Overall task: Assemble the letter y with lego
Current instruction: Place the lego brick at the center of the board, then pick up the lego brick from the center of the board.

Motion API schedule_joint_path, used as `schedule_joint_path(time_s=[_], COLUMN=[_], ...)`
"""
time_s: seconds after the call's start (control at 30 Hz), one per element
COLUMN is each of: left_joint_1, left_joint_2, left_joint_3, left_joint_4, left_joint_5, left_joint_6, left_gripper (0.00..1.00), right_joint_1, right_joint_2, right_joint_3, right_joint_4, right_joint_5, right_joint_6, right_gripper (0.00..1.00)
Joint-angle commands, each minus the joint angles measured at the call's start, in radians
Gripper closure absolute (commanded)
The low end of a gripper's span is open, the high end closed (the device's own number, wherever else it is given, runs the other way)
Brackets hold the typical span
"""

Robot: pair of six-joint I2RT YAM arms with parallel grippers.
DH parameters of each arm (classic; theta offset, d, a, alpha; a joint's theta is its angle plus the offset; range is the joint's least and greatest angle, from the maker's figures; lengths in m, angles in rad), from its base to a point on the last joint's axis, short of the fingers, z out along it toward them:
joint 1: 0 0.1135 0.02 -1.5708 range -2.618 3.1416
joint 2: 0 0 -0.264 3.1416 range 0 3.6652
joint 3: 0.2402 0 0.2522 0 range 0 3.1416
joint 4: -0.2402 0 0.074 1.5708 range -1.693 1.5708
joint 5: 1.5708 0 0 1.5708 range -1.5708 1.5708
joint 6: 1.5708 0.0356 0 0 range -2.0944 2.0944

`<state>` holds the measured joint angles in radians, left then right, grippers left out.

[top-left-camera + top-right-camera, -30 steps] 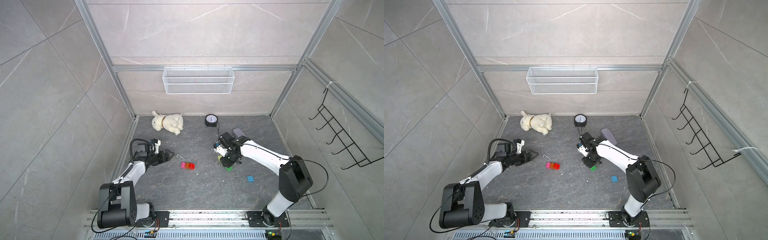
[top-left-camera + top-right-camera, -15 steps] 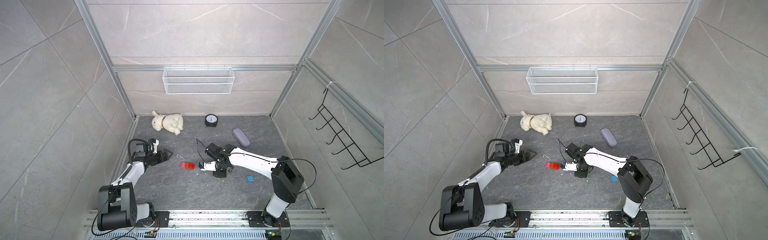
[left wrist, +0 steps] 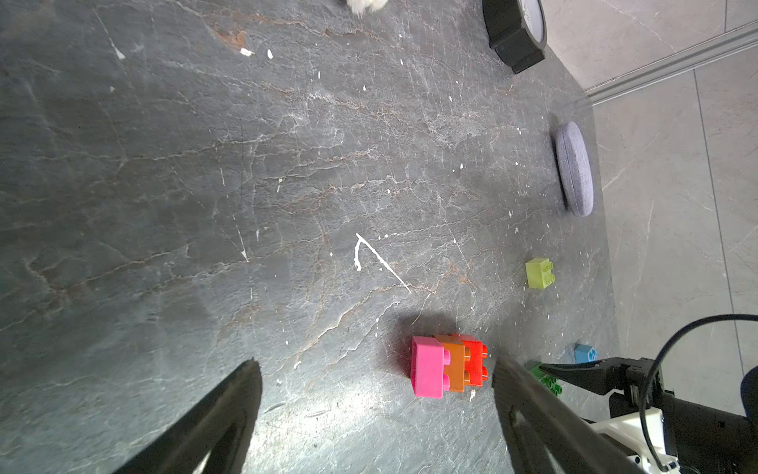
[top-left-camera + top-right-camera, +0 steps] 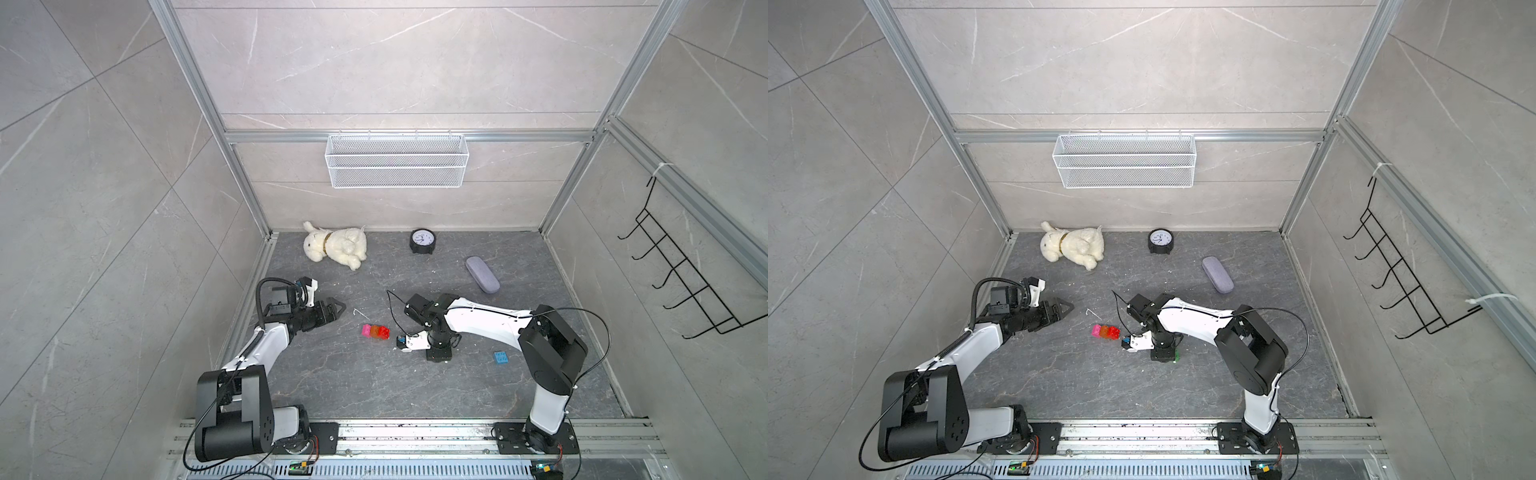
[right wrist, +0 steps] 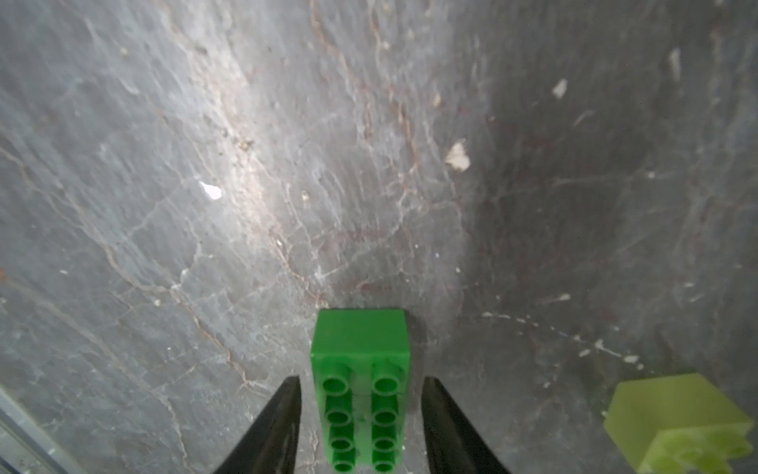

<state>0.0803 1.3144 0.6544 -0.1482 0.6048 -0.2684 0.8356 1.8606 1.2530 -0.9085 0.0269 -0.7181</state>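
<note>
The right fingers stand parted either side of the green brick, gripping nothing. The brick lies on the tabletop near the pink-orange-red stack, unjoined. A finger brushing it while pulling away could knock it askew. The left fingers gape empty, so nothing braces the stack.

I have the three-brick stem lying mid-floor, between the left gripper and the right gripper. The long brick sits on the floor between the right gripper's fingers, touching neither, with a short brick near it. A second short brick lies farther right. Behind them, by the back wall, the plush dog lies left of the clock. The case lies right of the clock, nearer me.
</note>
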Motion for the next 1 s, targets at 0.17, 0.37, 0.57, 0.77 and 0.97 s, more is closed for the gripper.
schedule_joint_path(time_s=[0.17, 0.37, 0.57, 0.77, 0.97], left_joint_1=[0.004, 0.006, 0.005, 0.005, 0.006], left_joint_2=[0.002, 0.004, 0.001, -0.005, -0.007], left_joint_3=[0.026, 0.027, 0.025, 0.024, 0.024], left_joint_4=[0.006, 0.008, 0.009, 0.009, 0.006], left_joint_5=[0.021, 0.025, 0.028, 0.027, 0.024], left_joint_6=[0.006, 0.003, 0.0, 0.003, 0.006], left_gripper=[0.09, 0.09, 0.09, 0.09, 0.09], right_joint_1=[-0.068, -0.224, -0.305, -0.308, -0.308], right_joint_2=[-0.114, -0.147, -0.049, 0.083, 0.166], right_joint_3=[0.083, 0.113, 0.172, 0.265, 0.337], right_joint_4=[0.016, 0.067, 0.035, -0.006, -0.053], right_joint_5=[-0.053, -0.082, -0.075, -0.054, -0.004], right_joint_6=[0.312, 0.744, 0.983, 1.061, 1.06], right_gripper=[0.39, 0.4, 0.42, 0.42, 0.43])
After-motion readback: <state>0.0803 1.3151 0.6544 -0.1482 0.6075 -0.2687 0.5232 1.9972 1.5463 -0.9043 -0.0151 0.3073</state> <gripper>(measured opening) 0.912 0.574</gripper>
